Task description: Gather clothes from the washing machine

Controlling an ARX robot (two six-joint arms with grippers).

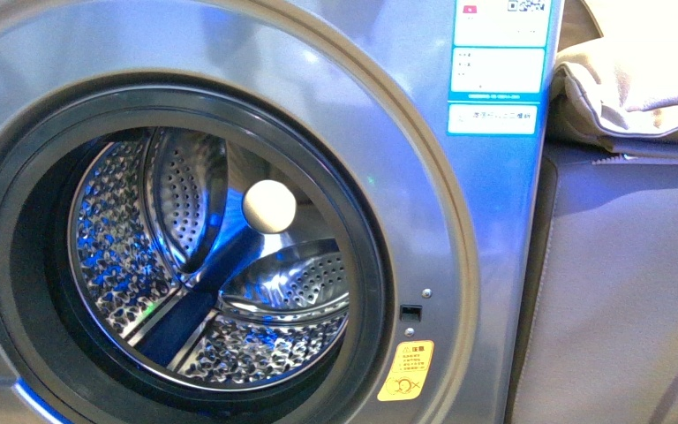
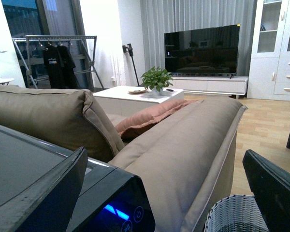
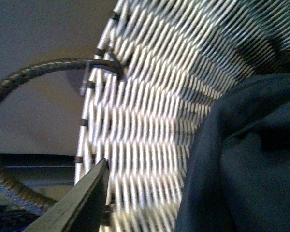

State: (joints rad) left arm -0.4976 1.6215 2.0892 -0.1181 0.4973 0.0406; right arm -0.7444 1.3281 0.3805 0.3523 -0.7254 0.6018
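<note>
The washing machine (image 1: 459, 265) fills the front view, its porthole open onto the perforated steel drum (image 1: 132, 256). No garment shows in the drum, only a white ball (image 1: 269, 206). Neither arm shows there. In the right wrist view the clothes (image 3: 246, 159), dark navy fabric, lie against the woven wall of a basket (image 3: 150, 111). My right gripper (image 3: 176, 166) is open close to them; one finger (image 3: 84, 200) shows, the other is hidden by the fabric. My left gripper (image 2: 166, 162) is open and empty above the machine's black control panel (image 2: 111, 203).
A beige sofa (image 2: 183, 145) stands right beside the machine, with folded beige cloth (image 1: 636, 79) on it. The basket's rim (image 2: 232, 212) shows below the left gripper. The basket handle (image 3: 34, 72) loops out to one side. Beyond are a low table (image 2: 135, 94) and a television (image 2: 203, 48).
</note>
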